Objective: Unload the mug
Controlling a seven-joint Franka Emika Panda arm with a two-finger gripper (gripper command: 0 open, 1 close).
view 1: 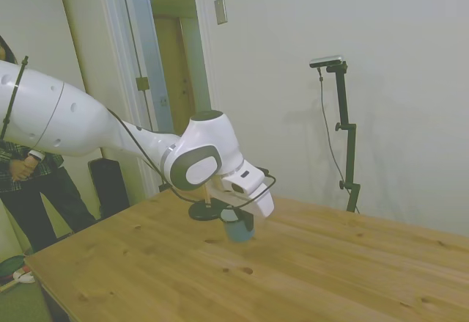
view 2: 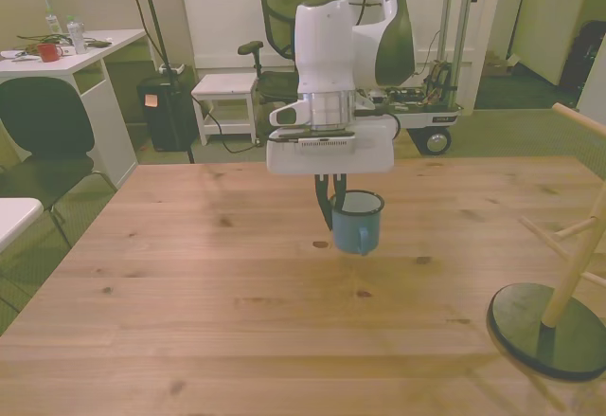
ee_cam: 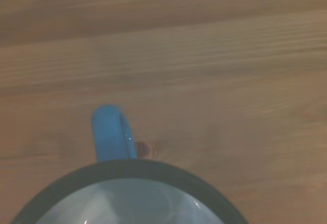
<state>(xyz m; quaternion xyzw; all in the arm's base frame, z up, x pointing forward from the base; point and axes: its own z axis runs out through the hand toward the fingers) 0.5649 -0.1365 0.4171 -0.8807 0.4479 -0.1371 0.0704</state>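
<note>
front view shows the white two-finger gripper [view 2: 333, 209] with its jaws clamped on the rim of the small light-blue enamel mug [view 2: 358, 222], holding it upright just over the wooden table [view 2: 189, 283], apparently for setting down, well apart from the wooden peg stand [view 2: 554, 312] at the right.

The end effector [view 2: 330, 209] grips the mug [view 2: 358, 222] by its rim, the dark fingers [view 2: 325, 200] pinching it upright near the middle of the table [view 2: 189, 283]. A peg stand [view 2: 559, 298] sits well apart at the front view's right.
</note>
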